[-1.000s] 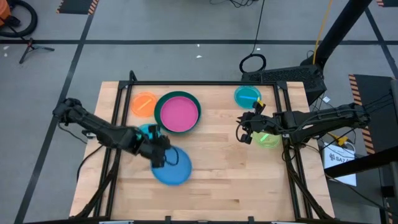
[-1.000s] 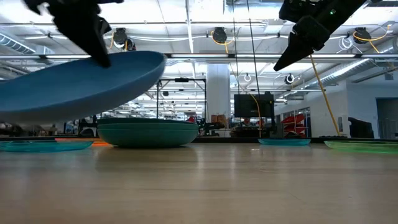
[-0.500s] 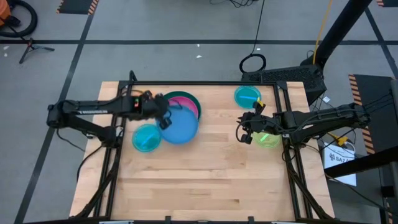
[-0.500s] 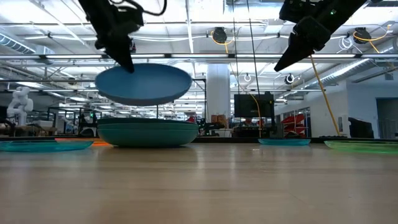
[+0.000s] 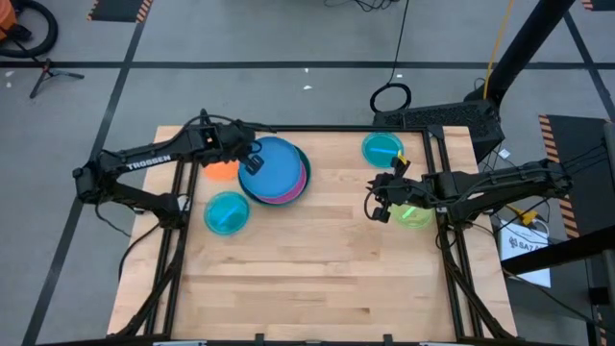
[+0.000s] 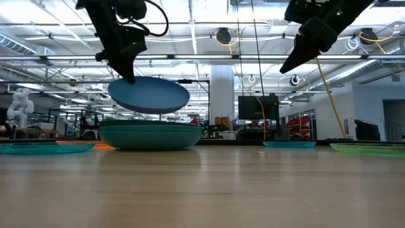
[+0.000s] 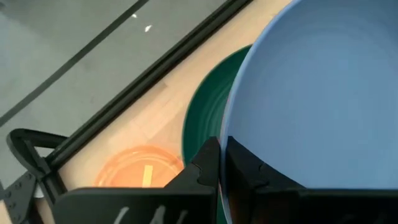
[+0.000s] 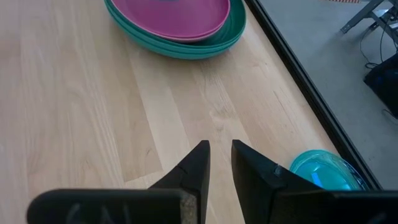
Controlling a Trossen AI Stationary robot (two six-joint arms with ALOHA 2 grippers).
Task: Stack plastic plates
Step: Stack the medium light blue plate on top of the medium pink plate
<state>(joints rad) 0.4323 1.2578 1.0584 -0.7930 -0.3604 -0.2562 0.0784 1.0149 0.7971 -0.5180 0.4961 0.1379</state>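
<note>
My left gripper (image 5: 252,160) is shut on a medium blue plate (image 5: 276,169) and holds it in the air over the stack at the table's far left. That stack has large teal and dark green plates (image 6: 150,136) below and a magenta plate (image 8: 168,15) on top. In the low view the blue plate (image 6: 149,95) hangs just above the stack without touching it. My right gripper (image 5: 373,204) hovers over bare wood at the right, its fingers (image 8: 199,163) a narrow gap apart and empty. My left gripper pinches the blue plate's rim (image 7: 229,134) on the side toward the table's left, one finger on the plate's upper face and one outside the edge. The fingers (image 6: 124,71) come from above, slanting down from the left. The plate is lifted clear, nearly level, above the stack.
A small orange plate (image 5: 222,170) lies left of the stack, partly under my left arm. A cyan plate (image 5: 228,212) lies nearer. Another cyan plate (image 5: 382,149) sits at the far right and a lime plate (image 5: 414,215) under my right arm. Bare wood fills the near half.
My left gripper has carried the blue plate from the table's near-left middle up and toward the far edge, until it hangs over the stack. The plate, tilted and close to the low camera at first, has levelled out. My right arm has kept still.
</note>
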